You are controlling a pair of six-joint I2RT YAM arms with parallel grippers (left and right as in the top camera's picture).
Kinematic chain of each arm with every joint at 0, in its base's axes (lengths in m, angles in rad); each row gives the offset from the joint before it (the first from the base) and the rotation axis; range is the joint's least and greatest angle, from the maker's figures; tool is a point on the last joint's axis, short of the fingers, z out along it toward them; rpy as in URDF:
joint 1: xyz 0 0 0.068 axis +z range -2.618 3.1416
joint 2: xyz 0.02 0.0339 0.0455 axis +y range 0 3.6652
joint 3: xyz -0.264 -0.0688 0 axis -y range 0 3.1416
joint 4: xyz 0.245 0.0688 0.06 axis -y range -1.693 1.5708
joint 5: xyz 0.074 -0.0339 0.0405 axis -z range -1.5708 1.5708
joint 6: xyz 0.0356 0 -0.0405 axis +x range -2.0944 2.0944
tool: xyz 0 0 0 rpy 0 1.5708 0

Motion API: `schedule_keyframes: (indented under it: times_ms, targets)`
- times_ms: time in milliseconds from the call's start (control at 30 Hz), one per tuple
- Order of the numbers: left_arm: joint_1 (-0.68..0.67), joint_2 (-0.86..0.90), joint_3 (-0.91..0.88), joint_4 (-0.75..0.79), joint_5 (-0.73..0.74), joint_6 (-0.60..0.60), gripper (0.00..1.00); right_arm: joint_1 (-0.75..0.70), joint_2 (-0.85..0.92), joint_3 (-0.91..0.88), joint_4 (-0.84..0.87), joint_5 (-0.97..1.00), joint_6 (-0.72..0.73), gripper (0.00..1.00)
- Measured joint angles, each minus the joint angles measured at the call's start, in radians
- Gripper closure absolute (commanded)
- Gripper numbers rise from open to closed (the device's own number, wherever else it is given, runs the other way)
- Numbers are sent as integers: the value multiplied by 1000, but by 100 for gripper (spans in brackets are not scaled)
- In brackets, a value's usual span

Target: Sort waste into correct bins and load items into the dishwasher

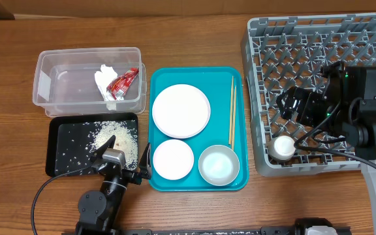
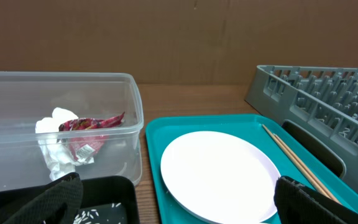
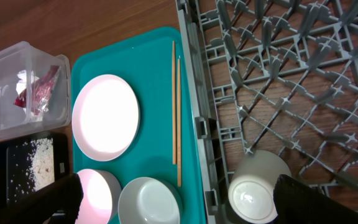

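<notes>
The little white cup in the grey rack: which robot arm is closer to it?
Right. The right gripper hangs over the rack, close to the cup; the left gripper is far across the teal tray, at the black tray.

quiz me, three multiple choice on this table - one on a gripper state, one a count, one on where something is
1. The left gripper is: A wide open and empty; B shut on a dish; C shut on nothing.
2. Round dishes on the teal tray: A two; B three; C five.
3. The small white cup sits: A in the left gripper; B on the teal tray; C in the grey rack.

Answers:
1 A, its fingers stand far apart at the wrist view's edges, nothing between them.
2 B, a large plate and two bowls.
3 C, it rests in the rack's corner beside the tray.
</notes>
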Motion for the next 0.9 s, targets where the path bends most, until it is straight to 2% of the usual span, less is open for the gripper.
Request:
schedule_keyframes:
  times_ms: [600, 700, 767, 833, 900]
  targets:
    - [0, 0, 0, 0, 0, 0, 0, 0, 0, 0, 31, -37, 5, 0]
    - [0, 0, 0, 0, 0, 0, 0, 0, 0, 0, 97, -127, 4, 9]
    - [0, 0, 0, 0, 0, 0, 0, 14, 3, 0, 112, -204, 8, 10]
    - [0, 0, 0, 0, 0, 0, 0, 67, 16, 0, 109, -236, 11, 10]
    - [0, 0, 0, 0, 0, 0, 0, 163, 42, 0, 108, -217, 28, 15]
